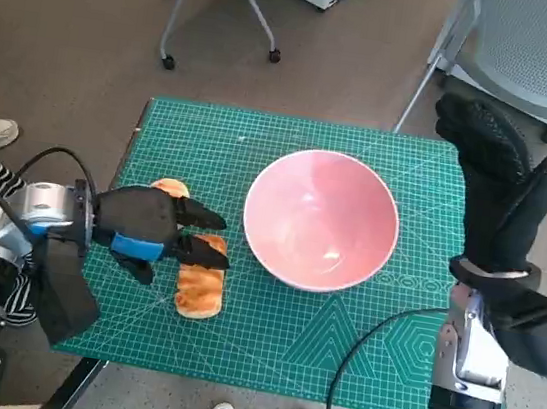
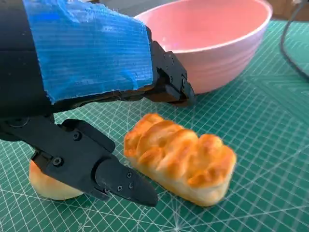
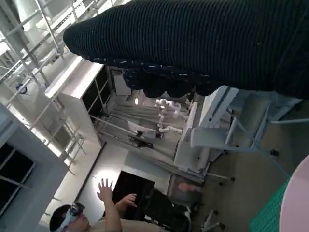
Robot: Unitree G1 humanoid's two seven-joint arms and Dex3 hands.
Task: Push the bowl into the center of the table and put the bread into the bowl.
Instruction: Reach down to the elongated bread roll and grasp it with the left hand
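Green gridded matting covers the tabletop (image 1: 353,366), with brown floor and chair legs seen along the upper edge of the frame; the pink bowl (image 1: 321,219) is found close to the middle of the mat, so the pushing appears largely done. The long bread (image 1: 201,286) lies at lower left of the bowl, a rounder bun (image 1: 169,188) just above it. The left hand (image 1: 145,226) is held over both, its fingers (image 2: 120,181) spread apart and grasping nothing; contact cannot be confirmed. For a clean grasp, the fingers should be lowered astride the loaf's narrow width and closed gently. The right hand (image 1: 502,189) is raised at the right edge, holding nothing; its finger spread cannot be judged.
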